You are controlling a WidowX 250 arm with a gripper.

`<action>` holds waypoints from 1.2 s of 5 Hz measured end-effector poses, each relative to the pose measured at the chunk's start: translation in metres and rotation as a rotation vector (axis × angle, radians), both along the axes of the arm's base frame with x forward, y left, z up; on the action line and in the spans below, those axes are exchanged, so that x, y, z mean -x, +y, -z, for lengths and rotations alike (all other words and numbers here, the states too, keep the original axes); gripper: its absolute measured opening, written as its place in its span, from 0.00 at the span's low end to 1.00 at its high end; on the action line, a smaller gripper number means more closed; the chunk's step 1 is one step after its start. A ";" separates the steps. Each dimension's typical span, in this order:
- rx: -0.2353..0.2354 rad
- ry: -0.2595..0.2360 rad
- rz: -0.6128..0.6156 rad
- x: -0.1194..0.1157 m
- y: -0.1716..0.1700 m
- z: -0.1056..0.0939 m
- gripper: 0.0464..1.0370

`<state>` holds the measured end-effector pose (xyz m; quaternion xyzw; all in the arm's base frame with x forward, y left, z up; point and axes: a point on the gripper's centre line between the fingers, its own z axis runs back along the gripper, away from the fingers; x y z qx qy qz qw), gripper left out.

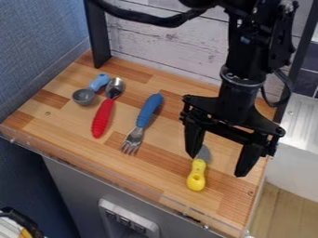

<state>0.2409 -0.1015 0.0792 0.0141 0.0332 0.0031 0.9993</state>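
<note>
Camera view: black two-finger gripper (216, 164), fingers spread wide apart, with nothing clamped between them. Position: low over the right part of the wooden countertop (158, 165), pointing down.

Nearest item: yellow-handled utensil (197, 174), lying flat near the front right of the countertop. Gray, blade-like head towards the back, partly hidden behind one finger; exact type and any contact with that finger not possible to tell. Handle towards the front edge, rounded at the end, with an oval recess or hole.

Handling, by judgement: probably light; stiff throughout, hardly fragile; handle likely smooth plastic, slightly slippery; head thin and awkward to pinch. Best hold: across the middle of the yellow handle, one finger to each long side, close to the wood.

Also present, left of the gripper: blue-handled fork (142, 122), tines towards the front; red-handled spoon (106, 109), bowl towards the back; blue-handled measuring spoon (85, 95), just beside the red-handled spoon, farthest left, cup towards the front.
</note>
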 end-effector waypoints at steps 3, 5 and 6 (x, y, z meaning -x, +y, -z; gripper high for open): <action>0.012 0.024 -0.107 -0.055 0.096 0.005 0.96; 0.031 0.024 -0.112 -0.095 0.181 0.001 0.96; 0.041 0.024 -0.071 -0.106 0.216 0.002 0.96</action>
